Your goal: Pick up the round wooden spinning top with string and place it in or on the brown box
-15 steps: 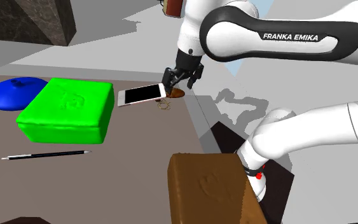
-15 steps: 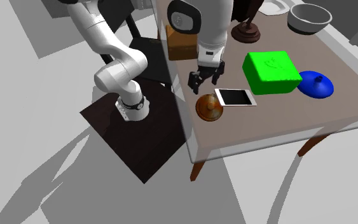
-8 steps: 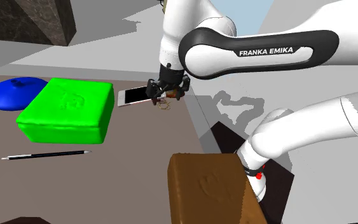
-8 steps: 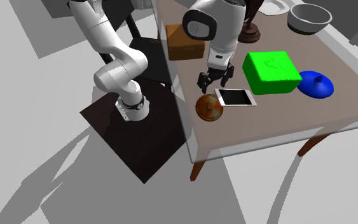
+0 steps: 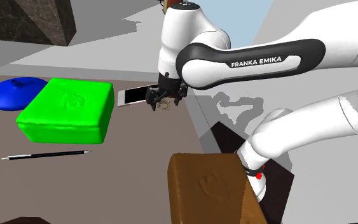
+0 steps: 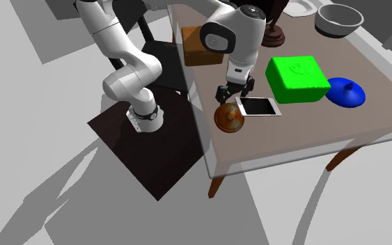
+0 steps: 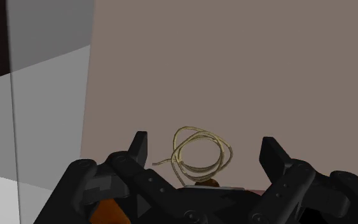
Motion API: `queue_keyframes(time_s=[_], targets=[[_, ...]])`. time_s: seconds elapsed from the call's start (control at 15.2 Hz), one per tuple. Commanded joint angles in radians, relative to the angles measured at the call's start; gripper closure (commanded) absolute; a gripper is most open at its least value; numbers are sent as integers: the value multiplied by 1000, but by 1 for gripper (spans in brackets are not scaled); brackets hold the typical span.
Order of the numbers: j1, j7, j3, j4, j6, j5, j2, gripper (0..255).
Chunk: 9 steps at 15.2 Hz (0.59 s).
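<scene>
The round brown spinning top (image 6: 229, 117) lies near the table's edge, beside a white phone (image 6: 259, 106). Its pale string (image 7: 199, 153) lies coiled on the table, and in the wrist view it sits between my open fingers, which do not touch it. My gripper (image 6: 234, 92) hovers low over the top's far rim and the string (image 5: 165, 105). In the shoulder view the gripper (image 5: 165, 100) stands open at the phone's (image 5: 136, 95) end. The brown box (image 5: 212, 188) stands at the near table edge; in the second exterior view the brown box (image 6: 196, 47) is partly behind my arm.
A bright green box (image 5: 66, 109), a blue lid (image 5: 15, 92) and a black pen (image 5: 44, 154) lie to the shoulder view's left. A grey bowl (image 6: 339, 17) and a dark wooden stand (image 6: 271, 33) sit at the table's far end. The table edge (image 6: 212, 149) runs close beside the top.
The gripper has moved toward the shoulder view's left and dropped lower, from above the top to over the string. The arm's forearm has swung round. The fingers stay open.
</scene>
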Motion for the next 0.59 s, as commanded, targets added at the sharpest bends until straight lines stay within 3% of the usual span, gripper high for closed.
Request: queue_keyframes(time_s=[0.0,0.2,0.26,0.53], targets=[[0,0,0,-1,2,0,0,0],[0,0,0,-1,2,0,0,0],[0,0,0,-1,2,0,0,255],[0,0,0,-1,2,0,0,255]])
